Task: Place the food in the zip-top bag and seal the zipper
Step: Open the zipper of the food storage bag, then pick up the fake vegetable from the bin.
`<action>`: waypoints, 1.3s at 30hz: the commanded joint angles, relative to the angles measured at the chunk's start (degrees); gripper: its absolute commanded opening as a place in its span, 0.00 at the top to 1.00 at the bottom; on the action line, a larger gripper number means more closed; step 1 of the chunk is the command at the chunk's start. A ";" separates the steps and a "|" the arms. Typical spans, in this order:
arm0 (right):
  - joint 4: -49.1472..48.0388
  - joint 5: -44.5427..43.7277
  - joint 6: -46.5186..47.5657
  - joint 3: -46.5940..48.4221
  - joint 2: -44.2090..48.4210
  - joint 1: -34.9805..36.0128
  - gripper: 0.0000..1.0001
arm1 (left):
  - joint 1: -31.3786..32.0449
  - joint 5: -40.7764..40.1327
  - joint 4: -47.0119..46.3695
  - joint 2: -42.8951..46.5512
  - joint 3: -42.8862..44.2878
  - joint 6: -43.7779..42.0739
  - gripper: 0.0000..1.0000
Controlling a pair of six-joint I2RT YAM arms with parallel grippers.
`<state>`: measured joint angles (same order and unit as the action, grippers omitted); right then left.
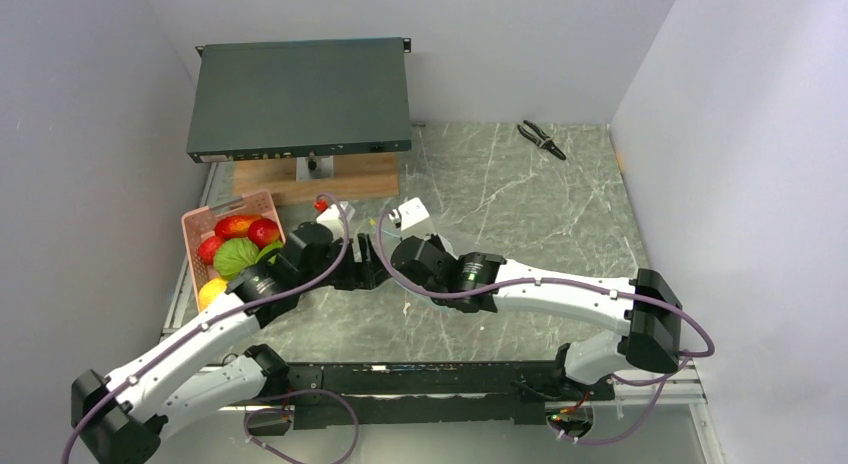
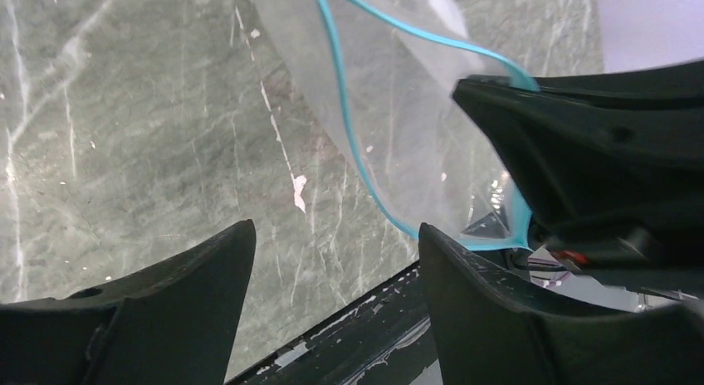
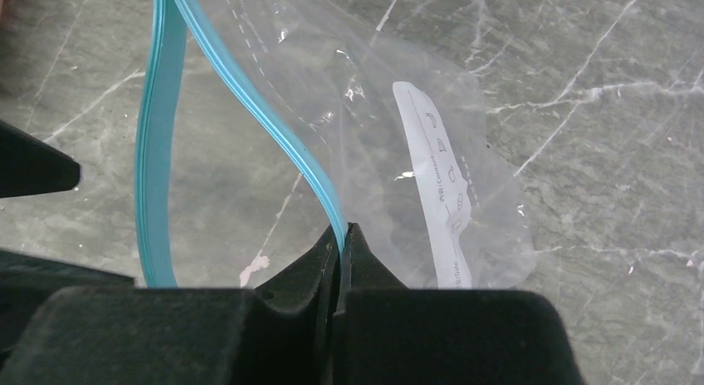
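The zip-top bag (image 3: 374, 136) is clear and hangs above the marble table, its mouth spread open. My right gripper (image 3: 342, 229) is shut on one side of the teal zipper (image 3: 241, 95); the other teal strip (image 3: 154, 153) bows away to the left. My left gripper (image 2: 336, 227) is open just beside the bag (image 2: 398, 111), with nothing between its fingers; the zipper (image 2: 344, 128) runs past its right finger. The food (image 1: 240, 242), red, green and yellow pieces, lies in the pink basket (image 1: 225, 204) at the left. Both grippers (image 1: 368, 269) (image 1: 392, 252) meet at the table's middle.
A dark green flat box (image 1: 300, 94) stands on a wooden block at the back. Black pliers (image 1: 541, 139) lie at the back right. A small white camera mount sits on each gripper. The table's black near rail (image 2: 374, 319) runs along the front edge.
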<state>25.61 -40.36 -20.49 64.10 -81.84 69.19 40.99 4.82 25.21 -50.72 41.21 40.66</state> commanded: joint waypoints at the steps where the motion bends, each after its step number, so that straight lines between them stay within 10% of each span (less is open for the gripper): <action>1: -2.24 0.28 0.74 1.82 -1.18 0.05 1.00 | -0.29 -2.06 1.18 5.82 1.19 -3.30 0.22; 8: -2.61 1.83 -0.41 1.89 -2.21 -0.06 1.00 | -0.24 -10.98 10.49 14.94 2.44 -4.51 0.19; 19: -2.93 2.04 -0.04 0.54 0.22 -0.11 1.00 | -2.46 -45.89 34.39 17.68 3.89 9.56 0.02; 39: -2.07 3.66 -0.88 -1.08 4.17 -0.11 1.00 | -44.82 -38.84 22.33 9.90 0.61 -7.91 0.00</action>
<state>24.75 -36.93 -20.86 63.13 -80.53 69.14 2.09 -37.54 53.43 -41.06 43.55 36.42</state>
